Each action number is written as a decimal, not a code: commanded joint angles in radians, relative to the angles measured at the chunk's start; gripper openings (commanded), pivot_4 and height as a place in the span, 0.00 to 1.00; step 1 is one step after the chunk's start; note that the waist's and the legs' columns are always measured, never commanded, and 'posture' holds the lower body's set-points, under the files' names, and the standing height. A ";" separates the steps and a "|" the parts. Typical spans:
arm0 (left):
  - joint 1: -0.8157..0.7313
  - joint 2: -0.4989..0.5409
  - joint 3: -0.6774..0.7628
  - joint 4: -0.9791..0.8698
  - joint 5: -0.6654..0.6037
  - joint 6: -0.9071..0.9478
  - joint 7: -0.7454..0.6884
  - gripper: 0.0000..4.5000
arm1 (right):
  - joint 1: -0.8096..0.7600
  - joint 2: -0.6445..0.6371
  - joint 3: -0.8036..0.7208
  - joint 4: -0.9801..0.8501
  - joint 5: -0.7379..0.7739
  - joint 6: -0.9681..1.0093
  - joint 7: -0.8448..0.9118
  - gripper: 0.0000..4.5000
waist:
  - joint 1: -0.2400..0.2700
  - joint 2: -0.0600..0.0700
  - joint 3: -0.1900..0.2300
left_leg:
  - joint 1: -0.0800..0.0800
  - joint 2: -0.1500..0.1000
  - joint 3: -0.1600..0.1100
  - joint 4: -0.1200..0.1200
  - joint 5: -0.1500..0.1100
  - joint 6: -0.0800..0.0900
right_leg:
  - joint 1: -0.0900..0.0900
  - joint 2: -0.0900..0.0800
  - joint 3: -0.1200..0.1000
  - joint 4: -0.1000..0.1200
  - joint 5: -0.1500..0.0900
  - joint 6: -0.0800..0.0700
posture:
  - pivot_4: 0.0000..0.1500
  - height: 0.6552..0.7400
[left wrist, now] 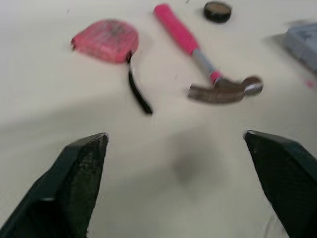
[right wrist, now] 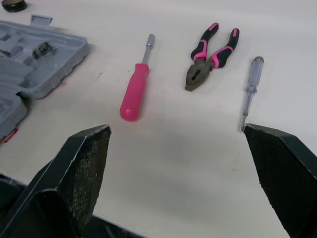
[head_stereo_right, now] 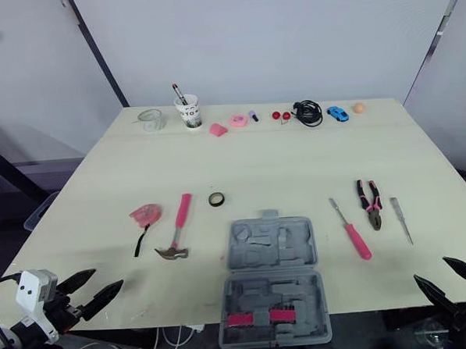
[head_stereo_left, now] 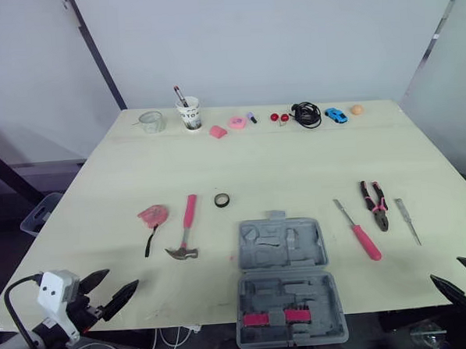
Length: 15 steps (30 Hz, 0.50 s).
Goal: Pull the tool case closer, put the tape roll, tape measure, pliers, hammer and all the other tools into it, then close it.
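Note:
The grey tool case [head_stereo_left: 284,247] lies open at the front middle of the table, pink-tipped bits in its near half. To its left are the pink-handled hammer [head_stereo_left: 185,232], the pink tape measure [head_stereo_left: 152,216] and the black tape roll [head_stereo_left: 223,200]. To its right lie a pink screwdriver [head_stereo_left: 361,232], the pliers [head_stereo_left: 374,204] and a clear-handled screwdriver [head_stereo_left: 407,220]. My left gripper [head_stereo_left: 121,279] hangs open at the front left edge, short of the hammer [left wrist: 208,64]. At the front right edge my right gripper [head_stereo_left: 446,269] is open too, short of the pliers [right wrist: 210,54].
Along the back edge stand a paper cup [head_stereo_left: 188,113] with a pen, a clear glass [head_stereo_left: 151,122], small pink pieces, a black cable [head_stereo_left: 306,113], a blue toy car [head_stereo_left: 335,115] and an orange ball [head_stereo_left: 357,109]. The table's front edge runs just under both grippers.

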 commanded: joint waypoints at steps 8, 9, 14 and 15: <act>-0.112 0.016 -0.036 -0.037 0.017 0.079 0.121 0.99 | -0.090 -0.075 0.058 -0.328 0.078 0.219 -0.121 1.00 | 0.000 0.001 0.000 | 0.000 0.000 0.000 0.000 0.000 0.000 | 0.000 -0.001 -0.001 0.000 0.000 0.000 | 1.00 1.00; -0.131 0.016 -0.046 -0.039 0.024 0.089 0.139 0.99 | -0.109 -0.084 0.070 -0.354 0.092 0.244 -0.132 1.00 | 0.000 0.001 0.000 | 0.000 0.000 0.000 0.000 0.000 0.000 | 0.000 -0.001 -0.001 0.000 0.000 0.000 | 1.00 1.00; -0.224 0.020 -0.095 -0.054 0.057 0.168 0.239 0.99 | -0.233 -0.140 0.150 -0.456 0.137 0.350 -0.168 1.00 | 0.000 -0.002 0.000 | -0.002 -0.002 -0.001 -0.001 0.000 0.000 | 0.001 0.000 -0.002 -0.001 0.000 0.000 | 1.00 1.00; -0.253 0.015 -0.113 -0.066 0.079 0.202 0.293 0.99 | -0.270 -0.169 0.175 -0.475 0.167 0.391 -0.162 1.00 | 0.000 -0.001 0.000 | -0.002 -0.003 -0.001 -0.001 0.000 0.000 | 0.001 0.000 -0.002 -0.001 0.000 0.000 | 1.00 1.00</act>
